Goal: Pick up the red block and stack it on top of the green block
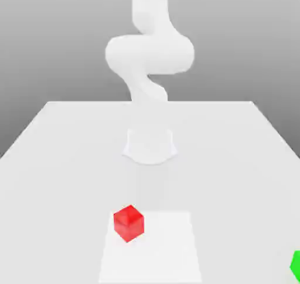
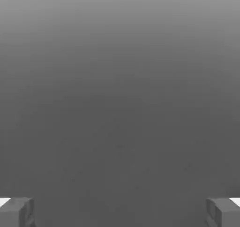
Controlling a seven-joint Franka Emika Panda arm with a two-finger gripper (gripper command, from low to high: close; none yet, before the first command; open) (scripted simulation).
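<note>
Fingers [image 2: 16, 213] spread wide and empty, red block [image 1: 129, 222] on white table [image 1: 234, 159], green block [image 1: 296, 265] well apart, both unmarked

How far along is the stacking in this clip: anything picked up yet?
Nothing looks done. The red block sits on the table, apart from the green block at the exterior view's right edge. Nothing is in hand: in the hand view the gripper has its jaws wide apart with nothing between them. Everything is left: grasp red, carry it over, set it on green.
</note>
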